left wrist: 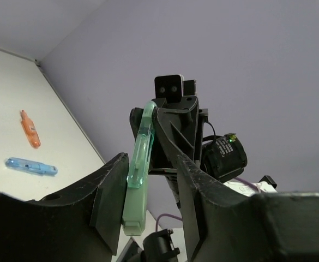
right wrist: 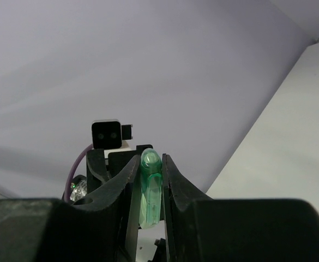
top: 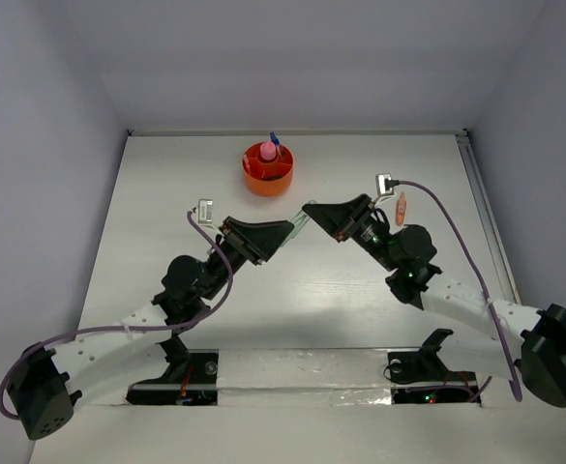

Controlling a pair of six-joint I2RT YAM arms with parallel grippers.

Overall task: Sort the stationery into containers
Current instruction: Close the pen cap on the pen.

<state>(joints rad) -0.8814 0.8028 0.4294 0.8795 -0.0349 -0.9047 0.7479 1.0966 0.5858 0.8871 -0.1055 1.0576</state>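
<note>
A translucent green capsule-like piece point(top: 299, 224) hangs in the air between the two arms, above the middle of the table. My right gripper point(top: 311, 212) is shut on its rounded end point(right wrist: 151, 185). My left gripper point(top: 288, 233) is open around its other end point(left wrist: 136, 174); the piece rests against the left finger point(left wrist: 111, 191), with a gap to the other finger. The round orange tub point(top: 268, 174) stands at the far centre, holding a pink piece point(top: 266, 152) and a blue-tipped pen point(top: 275, 139). The scissors are out of view.
An orange-pink capsule piece point(top: 401, 208) lies on the table just behind the right arm; it also shows in the left wrist view point(left wrist: 30, 129), with a blue translucent piece point(left wrist: 31, 165) beside it. Grey walls close in the table on three sides.
</note>
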